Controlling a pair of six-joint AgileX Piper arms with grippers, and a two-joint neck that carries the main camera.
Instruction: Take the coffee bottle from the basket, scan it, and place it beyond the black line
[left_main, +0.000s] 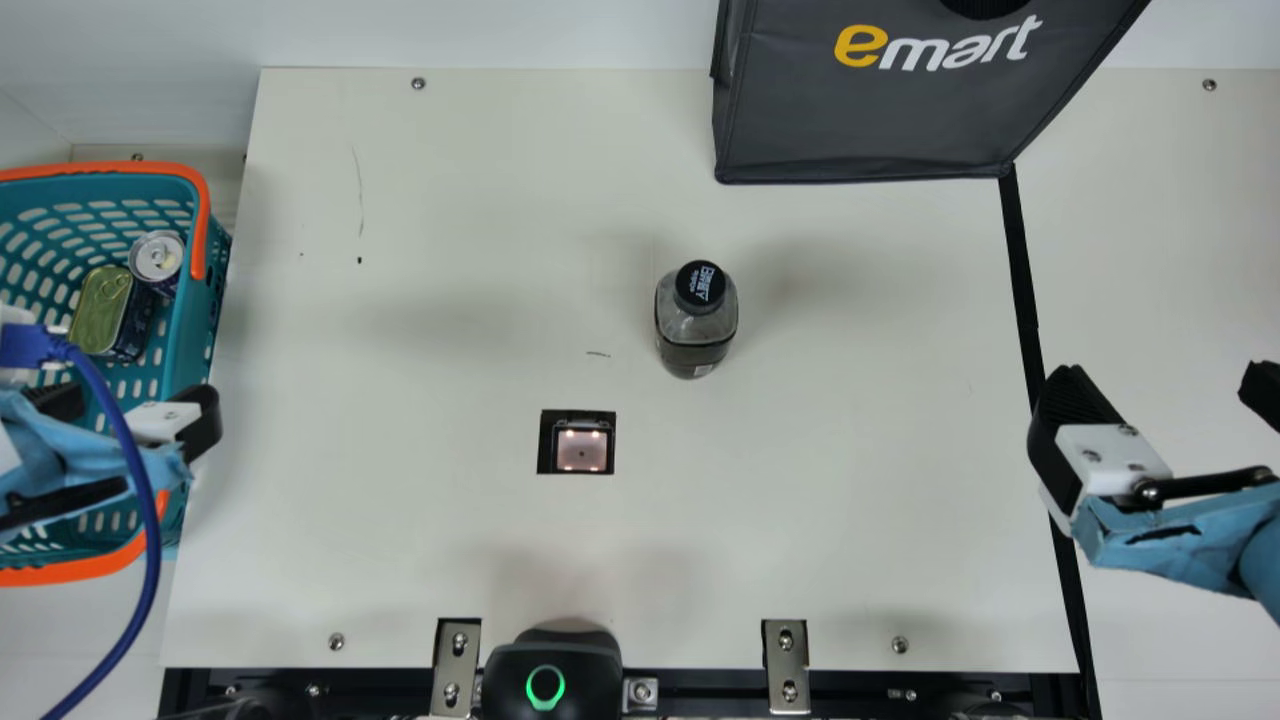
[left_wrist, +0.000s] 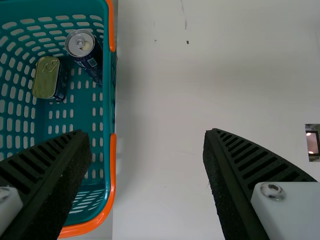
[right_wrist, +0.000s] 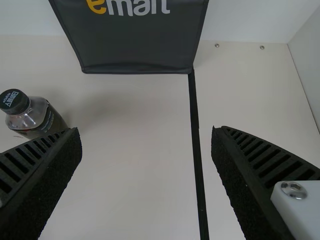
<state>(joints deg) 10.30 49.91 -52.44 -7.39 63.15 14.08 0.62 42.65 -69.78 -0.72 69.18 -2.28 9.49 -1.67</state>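
The coffee bottle stands upright on the table, a little behind and right of the scanner window; the right wrist view shows the bottle too. My left gripper is over the basket's front right part, open, and nothing is between the fingers of this left gripper in its wrist view. Over the black line at the right, my right gripper stands open and holds nothing; its wrist view has the right gripper with the line between its fingers.
In the basket lie a drink can and a flat tin. A dark bag stands at the back right. A black device with a green ring sits at the front edge. A blue cable hangs by my left arm.
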